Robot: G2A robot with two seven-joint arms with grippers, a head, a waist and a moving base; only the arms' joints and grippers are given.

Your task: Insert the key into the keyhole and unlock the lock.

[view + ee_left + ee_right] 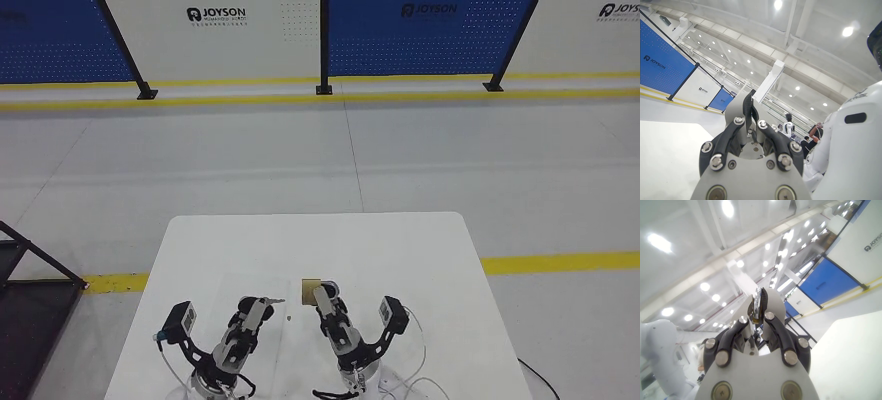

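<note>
My right gripper [322, 293] is shut on a brass padlock [311, 286] and holds it above the white table [300, 240]. In the right wrist view the lock's silver shackle [757, 300] stands edge-on between the black pads of the right gripper [760, 303], its brass body below. A short way to the left, my left gripper [263, 305] is shut. A thin key [277, 301] sticks out of it toward the lock, a small gap apart. In the left wrist view the left gripper [750, 106] has its pads pressed together and the key is mostly hidden.
A tiny dark speck [289, 318] lies on the table between the two grippers. Cables [400, 385] trail near the table's front edge. Blue and white partition panels [420, 40] stand far behind on the floor.
</note>
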